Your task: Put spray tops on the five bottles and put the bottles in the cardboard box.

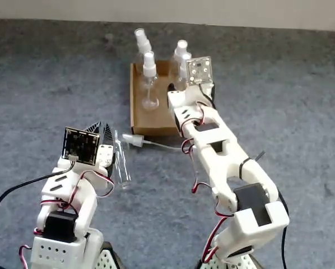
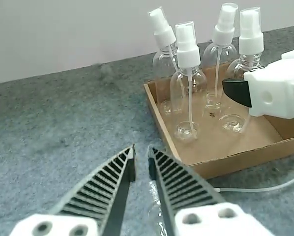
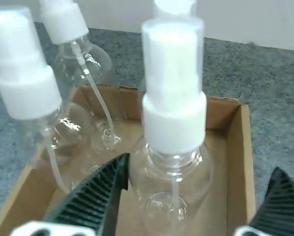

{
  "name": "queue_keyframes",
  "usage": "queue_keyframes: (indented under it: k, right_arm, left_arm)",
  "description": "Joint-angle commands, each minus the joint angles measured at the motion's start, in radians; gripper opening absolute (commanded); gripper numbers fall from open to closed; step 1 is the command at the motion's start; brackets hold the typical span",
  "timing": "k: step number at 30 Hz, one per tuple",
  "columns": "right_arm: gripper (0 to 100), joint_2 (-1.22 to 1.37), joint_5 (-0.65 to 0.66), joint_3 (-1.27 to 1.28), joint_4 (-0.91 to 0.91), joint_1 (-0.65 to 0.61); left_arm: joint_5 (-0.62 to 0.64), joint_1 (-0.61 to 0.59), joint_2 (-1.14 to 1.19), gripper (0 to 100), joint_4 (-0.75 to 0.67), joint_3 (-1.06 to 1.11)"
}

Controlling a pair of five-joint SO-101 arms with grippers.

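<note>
Presently the step in hand is judged to be the release of a capped bottle into the cardboard box [image 1: 135,103], with one bottle outstanding. To finish well, the left gripper [image 1: 103,128], off the box's front-left corner, should hold off until the box is free. The fifth bottle [image 1: 122,163] lies uncapped on the worktop [image 1: 44,84] just in front of the box, beside that gripper. It is round and will likely roll, so it needs gripping across the body. The loose spray top [image 1: 133,138] lies just beside the box's front wall, with its dip tube [image 1: 163,147] trailing along that wall. It should go in tube first and be kept straight. Inside the box, four capped bottles [image 2: 189,98] stand upright and close together. The right gripper [image 3: 200,167] should lift straight up and away, since sideways drift could tip the front-right bottle [image 3: 171,187] into its neighbours. As to pose, the left arm sits low and folded, pointed toward the box, its jaws drawn nearly together with only a slit between them, holding nothing. The right arm is stretched long over the box's front wall with the wrist pitched down. Its jaws are spread wide, released, one on either side of the front-right bottle; contact on either side cannot be confirmed.
</note>
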Motion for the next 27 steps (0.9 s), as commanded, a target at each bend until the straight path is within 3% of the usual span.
queue_keyframes:
  k: [1,11,16,22,27]
  right_arm:
    - [35.7,-0.024,0.0,-0.061,-0.005,0.007]
    - [35.7,-0.024,0.002,-0.062,-0.005,0.008]
    - [35.4,-0.024,0.104,-0.061,-0.005,0.007]
    - [35.8,-0.024,0.106,-0.061,-0.005,0.005]
    - [45.7,-0.024,0.087,-0.056,-0.005,0.004]
  left_arm:
    - [-0.002,-0.008,-0.004,1,-0.014,-0.004]
    - [-0.002,-0.008,-0.004,1,-0.014,-0.004]
    - [-0.002,-0.008,-0.004,1,-0.014,-0.004]
    - [-0.002,-0.008,-0.004,1,-0.014,-0.004]
    - [-0.002,-0.008,-0.004,1,-0.014,-0.004]
